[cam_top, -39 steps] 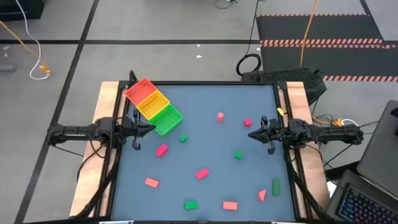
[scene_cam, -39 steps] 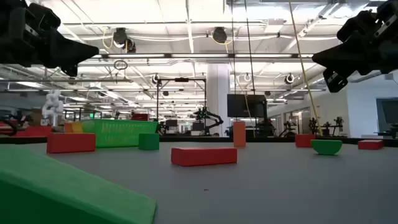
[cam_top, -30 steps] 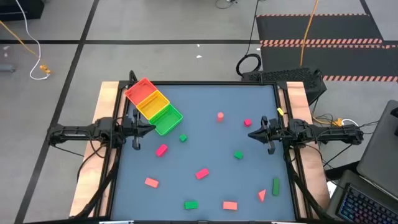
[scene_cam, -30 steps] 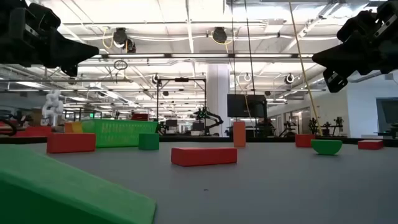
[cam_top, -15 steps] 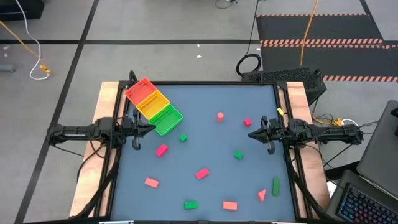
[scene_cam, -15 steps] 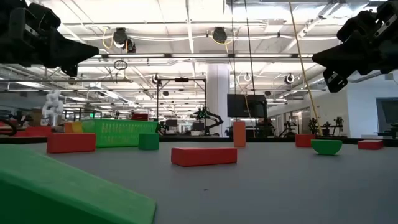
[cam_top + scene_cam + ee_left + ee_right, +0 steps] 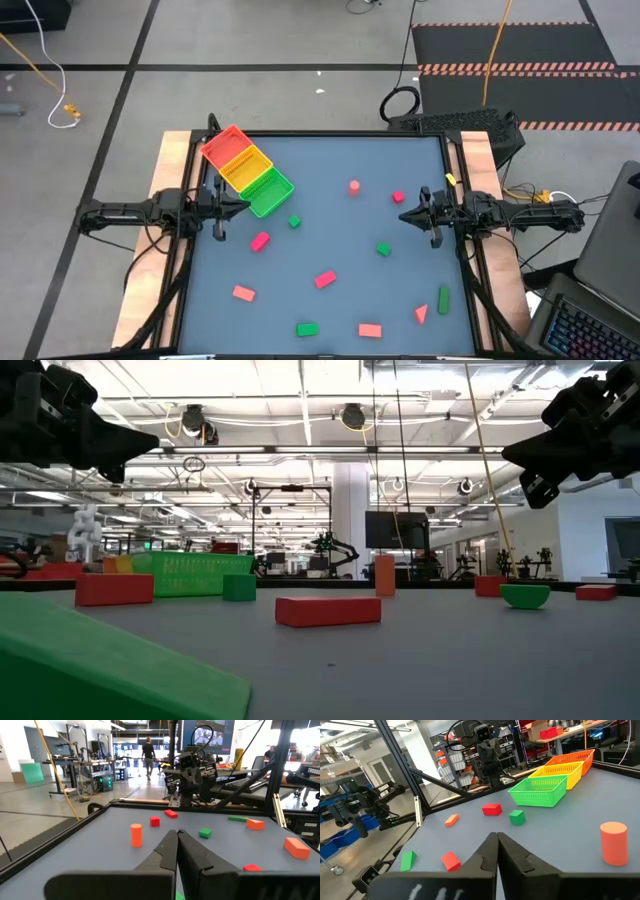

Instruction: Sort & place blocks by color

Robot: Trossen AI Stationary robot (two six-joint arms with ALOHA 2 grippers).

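Found the dark two-finger left gripper (image 7: 243, 203) parked above the table's left edge, just beside the green end of the red, yellow and green three-compartment basket tray (image 7: 222, 143), jaws pressed together on nothing. Found the dark two-finger right gripper (image 7: 403, 215) likewise above the right edge, jaws closed and empty. Counted the small pink-red and green plastic blocks (image 7: 325, 279) scattered loose across the grey-blue table top (image 7: 330, 160), none visible in the tray. Judged nothing sorted yet and a first pick to be the step in hand. Picked out the small green plastic cube (image 7: 294, 222) as close to the left gripper and near the tray's green compartment. Would have done best to spread the jaws wide before descending, come straight down with fingers square to two flat faces, and close gently. Reckoned the upright pink-red plastic cylinder (image 7: 354, 186) apt to tip or roll, so better gripped low across its middle by the right gripper.
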